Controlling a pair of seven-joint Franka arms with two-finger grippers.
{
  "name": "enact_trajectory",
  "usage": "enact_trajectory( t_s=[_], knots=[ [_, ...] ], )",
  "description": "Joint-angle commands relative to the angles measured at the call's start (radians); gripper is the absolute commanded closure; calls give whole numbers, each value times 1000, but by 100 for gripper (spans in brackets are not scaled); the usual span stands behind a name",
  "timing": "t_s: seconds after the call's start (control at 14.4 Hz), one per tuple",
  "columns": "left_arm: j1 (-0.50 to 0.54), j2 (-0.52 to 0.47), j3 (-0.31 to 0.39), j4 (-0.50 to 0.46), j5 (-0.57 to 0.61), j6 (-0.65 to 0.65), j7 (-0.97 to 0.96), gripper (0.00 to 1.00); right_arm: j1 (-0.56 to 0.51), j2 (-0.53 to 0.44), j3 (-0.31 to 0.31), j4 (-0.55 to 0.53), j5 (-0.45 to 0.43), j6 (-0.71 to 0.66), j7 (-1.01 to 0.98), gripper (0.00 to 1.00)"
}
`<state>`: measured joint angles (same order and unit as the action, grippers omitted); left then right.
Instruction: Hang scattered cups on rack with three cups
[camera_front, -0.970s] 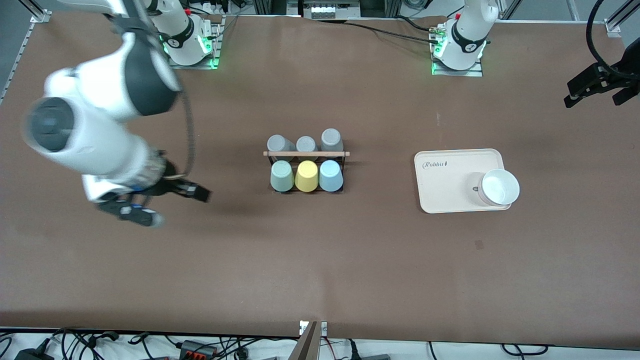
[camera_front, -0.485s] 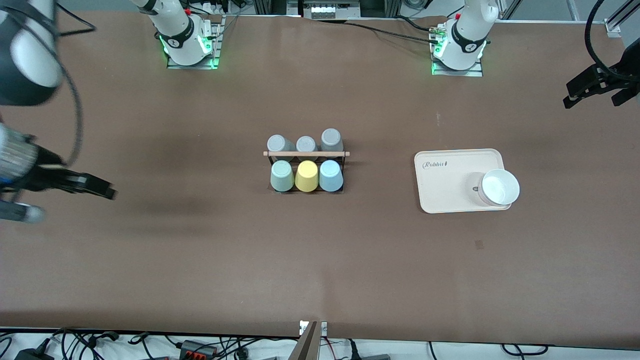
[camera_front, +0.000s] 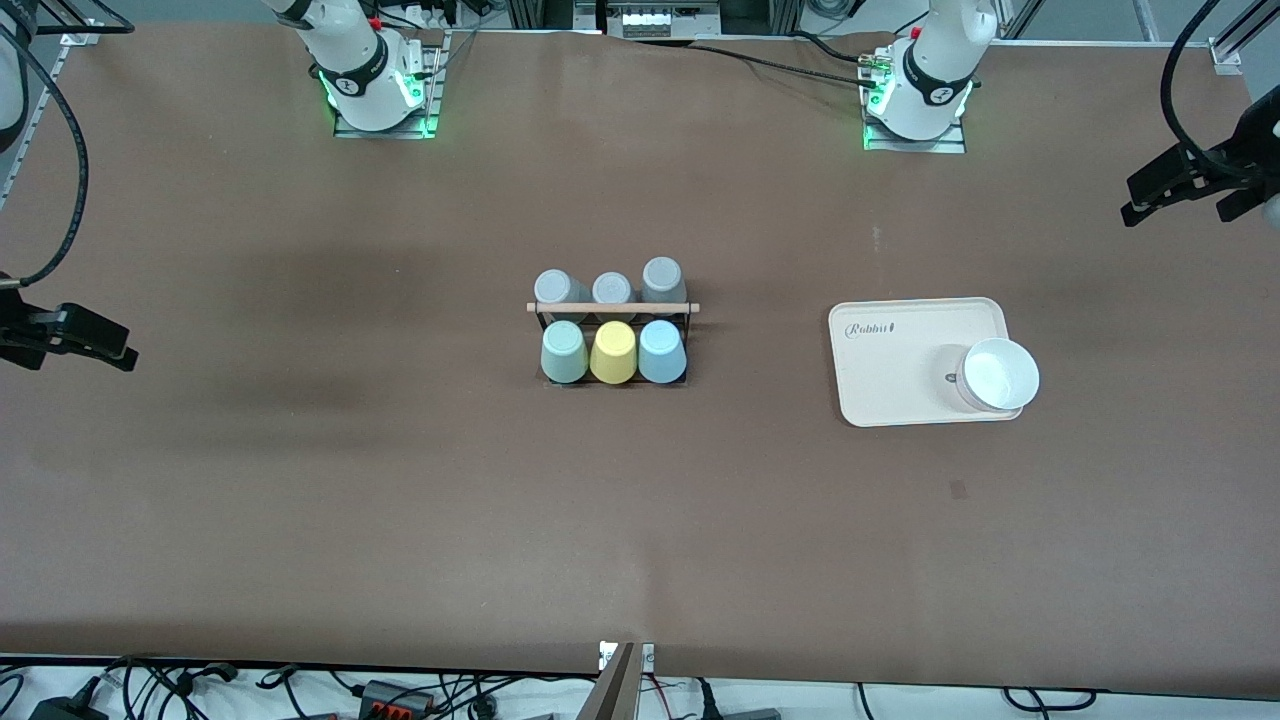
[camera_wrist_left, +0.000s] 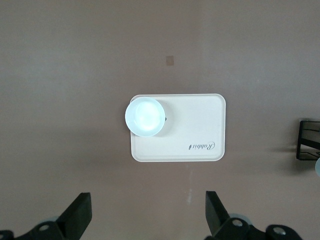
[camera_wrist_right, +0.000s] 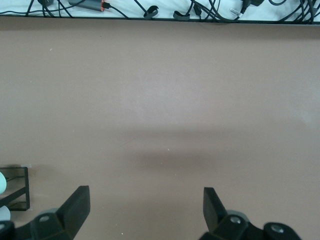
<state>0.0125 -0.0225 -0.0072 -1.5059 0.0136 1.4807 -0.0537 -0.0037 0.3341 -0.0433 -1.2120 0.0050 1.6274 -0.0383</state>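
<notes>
From the front, the rack (camera_front: 613, 330) sits mid-surface; the mint cup (camera_front: 564, 352) and blue cup (camera_front: 661, 351) flank the yellow cup (camera_front: 613, 352) on its pegs. My right fingers (camera_front: 70, 337) hang over the right arm's end, my left fingers (camera_front: 1190, 185) over the left arm's end.

My left wrist view shows my fingers spread wide, empty, above the tray (camera_wrist_left: 195, 130) and white bowl (camera_wrist_left: 144, 116).

My right wrist view shows my fingers wide apart, empty, over bare surface (camera_wrist_right: 170, 100).

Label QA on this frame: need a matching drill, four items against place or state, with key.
Items:
1. mint green cup
2. light blue cup
3. white bowl
4. right gripper

Descriptions:
A. on the tray
B. on the rack, at the left arm's end of the coloured row
C. open, empty, over bare table
D. on the rack, at the right arm's end of the coloured row

Pairs: 1-D, 2-B, 3-A, 4-C
</notes>
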Motion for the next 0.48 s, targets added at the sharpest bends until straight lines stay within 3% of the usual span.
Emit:
enact_trajectory(
  t_s=[0.0,0.14,0.42],
  knots=[
    [-2,47,1,85,-23,-14,-6,0,-25,-50,25,-73,-14,12,-28,0],
    [1,46,1,79,-21,-19,-3,0,-24,-82,25,-116,-31,22,-28,0],
    [1,46,1,78,-21,-19,-5,0,-22,-272,26,-429,-33,181,-26,0]
  ],
)
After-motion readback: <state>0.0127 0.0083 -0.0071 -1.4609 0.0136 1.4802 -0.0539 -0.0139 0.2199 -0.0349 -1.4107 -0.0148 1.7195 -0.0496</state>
